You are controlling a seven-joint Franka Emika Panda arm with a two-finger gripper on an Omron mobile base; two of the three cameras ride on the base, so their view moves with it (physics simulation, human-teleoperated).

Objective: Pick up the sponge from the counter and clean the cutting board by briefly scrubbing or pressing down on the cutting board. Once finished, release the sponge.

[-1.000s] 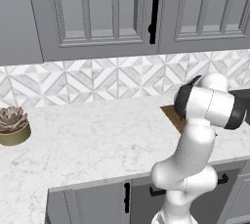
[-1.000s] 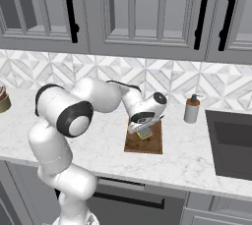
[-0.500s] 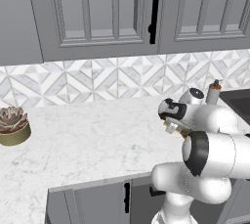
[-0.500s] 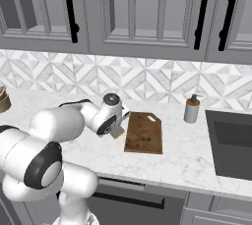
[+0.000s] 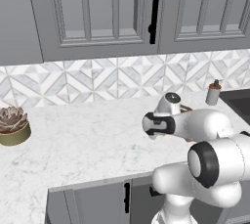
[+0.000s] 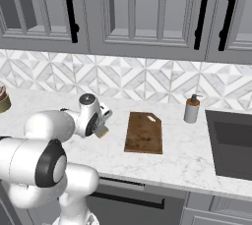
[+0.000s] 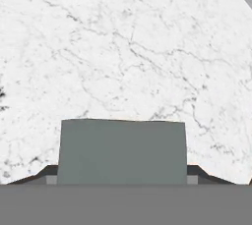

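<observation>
Hand point(image 6: 102, 129) grasps the sponge point(image 7: 122, 151): in the hand view the grey-green face sits square between the two dark finger tips, over bare marble. In the right base view the hand hangs above the counter point(image 6: 59, 106), left of the cutting board point(image 6: 143, 132) and apart from it; a bit of yellow sponge shows below the fingers.

Risks, as judged:
- Sponge is over marble, not over the board. Pressing down here would scrub the counter and miss the task.
- Releasing here would drop the sponge off the board after the cleaning.
- The sponge is soft; a hard press at an angle could squeeze it out of the grip.
- A low sideways sweep could catch the board's near edge and shove it.

Surroundings:
- Soap dispenser point(image 6: 191, 109) stands right of the board, near the sink point(image 6: 231, 143); an overshoot past the board could knock it.
- Potted succulent point(image 5: 12, 125) at far left, well clear.
- Nothing lies between hand and board.
</observation>
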